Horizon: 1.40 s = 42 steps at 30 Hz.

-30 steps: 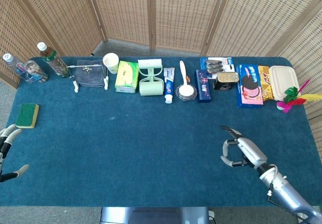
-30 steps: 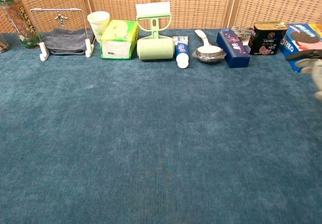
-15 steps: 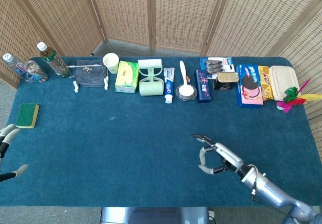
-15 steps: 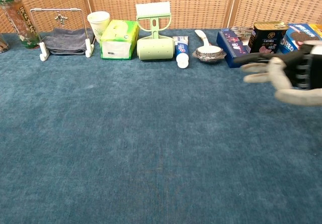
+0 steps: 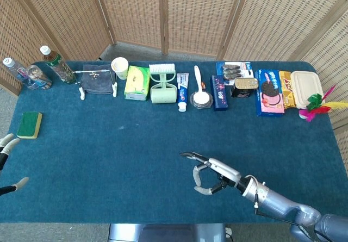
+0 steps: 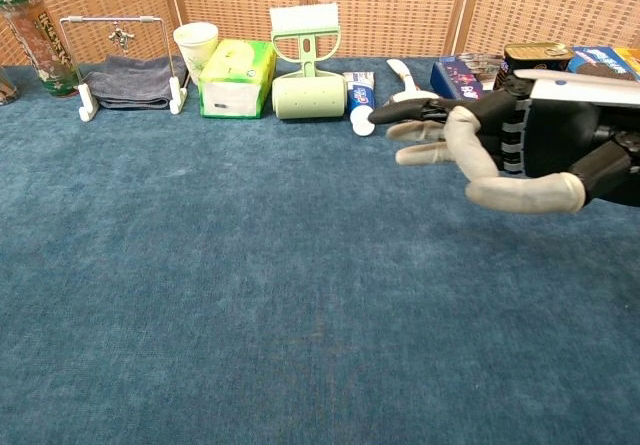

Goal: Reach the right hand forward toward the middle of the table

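My right hand [image 5: 211,173] hovers over the blue table cloth [image 5: 136,144] a little right of the table's middle and near the front edge, fingers apart and pointing left, holding nothing. In the chest view the same right hand [image 6: 490,150] fills the right side, above the cloth [image 6: 250,295], fingers stretched toward the centre. Only the fingertips of my left hand [image 5: 7,163] show at the far left edge of the head view, spread and empty.
Along the far edge stand two bottles [image 5: 57,65], a towel rack [image 5: 97,79], a paper cup [image 5: 119,67], a green tissue box [image 5: 137,82], a lint roller [image 5: 163,87], toothpaste [image 5: 183,92], a spoon dish [image 5: 201,96], boxes and a tin [image 5: 246,87], cookies [image 5: 269,92]. A green sponge [image 5: 29,124] lies left.
My right hand has travelled left along the front of the table, from the right side to near the middle, staying open. The left hand has barely shifted.
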Each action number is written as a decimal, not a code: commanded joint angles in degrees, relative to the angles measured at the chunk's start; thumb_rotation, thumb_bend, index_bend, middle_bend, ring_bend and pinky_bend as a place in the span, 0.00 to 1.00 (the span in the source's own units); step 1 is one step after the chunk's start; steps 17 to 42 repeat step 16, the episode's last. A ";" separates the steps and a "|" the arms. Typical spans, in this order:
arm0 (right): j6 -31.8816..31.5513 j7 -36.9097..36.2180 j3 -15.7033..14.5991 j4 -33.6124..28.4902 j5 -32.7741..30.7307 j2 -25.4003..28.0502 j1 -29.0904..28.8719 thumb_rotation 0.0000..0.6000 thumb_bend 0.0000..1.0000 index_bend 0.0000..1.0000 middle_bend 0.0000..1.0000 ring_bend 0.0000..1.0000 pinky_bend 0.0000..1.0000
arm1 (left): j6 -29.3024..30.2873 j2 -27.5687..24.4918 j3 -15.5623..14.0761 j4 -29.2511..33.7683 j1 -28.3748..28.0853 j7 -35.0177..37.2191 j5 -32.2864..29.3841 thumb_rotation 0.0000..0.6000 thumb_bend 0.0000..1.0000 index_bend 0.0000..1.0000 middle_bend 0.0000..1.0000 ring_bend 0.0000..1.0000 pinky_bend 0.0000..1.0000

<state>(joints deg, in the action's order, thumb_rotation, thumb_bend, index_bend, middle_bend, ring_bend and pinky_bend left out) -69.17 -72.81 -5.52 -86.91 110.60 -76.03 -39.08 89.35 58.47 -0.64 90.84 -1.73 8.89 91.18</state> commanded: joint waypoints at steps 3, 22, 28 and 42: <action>-0.34 0.92 -0.58 -0.42 -0.36 -1.30 -0.93 1.00 0.40 0.66 0.09 0.05 0.04 | -0.28 0.02 -0.03 0.05 -0.09 -0.03 -0.05 1.00 0.11 0.06 0.00 0.00 0.00; 1.70 3.96 -1.87 -1.44 -1.83 -4.96 -3.94 1.00 0.40 0.66 0.09 0.04 0.04 | -0.15 -0.06 -0.06 -0.02 0.02 0.24 0.04 1.00 0.11 0.06 0.00 0.00 0.00; 1.70 3.96 -1.87 -1.44 -1.83 -4.96 -3.94 1.00 0.40 0.66 0.09 0.04 0.04 | -0.15 -0.06 -0.06 -0.02 0.02 0.24 0.04 1.00 0.11 0.06 0.00 0.00 0.00; 1.70 3.96 -1.87 -1.44 -1.83 -4.96 -3.94 1.00 0.40 0.66 0.09 0.04 0.04 | -0.15 -0.06 -0.06 -0.02 0.02 0.24 0.04 1.00 0.11 0.06 0.00 0.00 0.00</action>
